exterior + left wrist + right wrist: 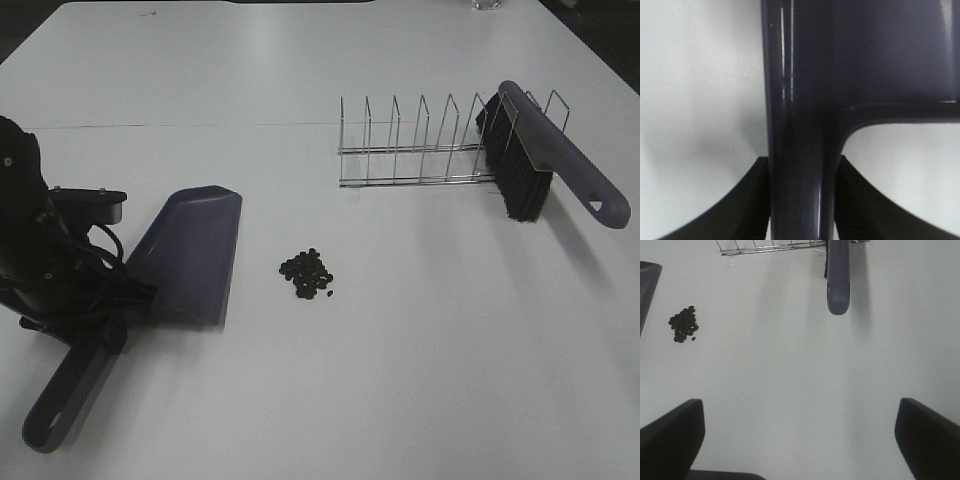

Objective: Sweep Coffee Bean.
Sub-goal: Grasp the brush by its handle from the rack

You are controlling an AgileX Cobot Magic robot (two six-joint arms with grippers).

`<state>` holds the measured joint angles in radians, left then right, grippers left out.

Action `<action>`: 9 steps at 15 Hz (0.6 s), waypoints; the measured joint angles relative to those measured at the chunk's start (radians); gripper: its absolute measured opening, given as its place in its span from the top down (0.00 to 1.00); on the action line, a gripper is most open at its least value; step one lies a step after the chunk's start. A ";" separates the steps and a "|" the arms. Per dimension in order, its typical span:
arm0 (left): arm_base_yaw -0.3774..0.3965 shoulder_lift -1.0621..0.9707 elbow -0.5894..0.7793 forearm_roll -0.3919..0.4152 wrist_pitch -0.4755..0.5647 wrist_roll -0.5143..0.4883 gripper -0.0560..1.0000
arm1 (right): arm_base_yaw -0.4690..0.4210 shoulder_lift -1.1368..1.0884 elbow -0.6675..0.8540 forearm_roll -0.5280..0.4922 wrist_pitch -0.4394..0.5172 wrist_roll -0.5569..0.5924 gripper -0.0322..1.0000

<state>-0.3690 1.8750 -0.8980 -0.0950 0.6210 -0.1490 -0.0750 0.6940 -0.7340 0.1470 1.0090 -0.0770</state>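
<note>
None of the coffee bean (308, 273) heap had reached the dustpan (190, 255) yet; by my reading the sweeping had not begun; the beans lay on the table (450, 350) at three o'clock of the pan, near it, and no bean showed inside; the left gripper (802, 200) was clenched on the dustpan's handle; the brush (545, 150) leaned on the wire rack (410, 150) at two o'clock from the beans; the right gripper (800, 440) hung spread wide, holding nothing.

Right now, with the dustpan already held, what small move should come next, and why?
Probably send the right gripper, open and empty, toward the handle of the brush. The left gripper is shut on the dustpan near the coffee beans, while the brush leans untouched on the wire rack.
</note>
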 joint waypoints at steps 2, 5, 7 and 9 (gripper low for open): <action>0.000 0.000 0.000 -0.003 0.000 0.000 0.64 | 0.000 0.217 -0.110 0.001 -0.006 0.000 0.07; 0.000 0.000 0.000 -0.003 0.000 0.000 0.64 | -0.002 0.600 -0.325 0.000 -0.009 -0.003 0.07; 0.000 0.000 0.000 -0.003 0.000 0.000 0.64 | -0.002 0.774 -0.451 0.000 -0.011 -0.006 0.07; 0.000 0.000 0.000 -0.003 0.000 0.000 0.64 | -0.002 0.950 -0.594 -0.002 -0.001 -0.026 0.07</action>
<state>-0.3690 1.8750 -0.8980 -0.0980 0.6210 -0.1490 -0.0770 1.6440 -1.3280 0.1450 1.0080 -0.1030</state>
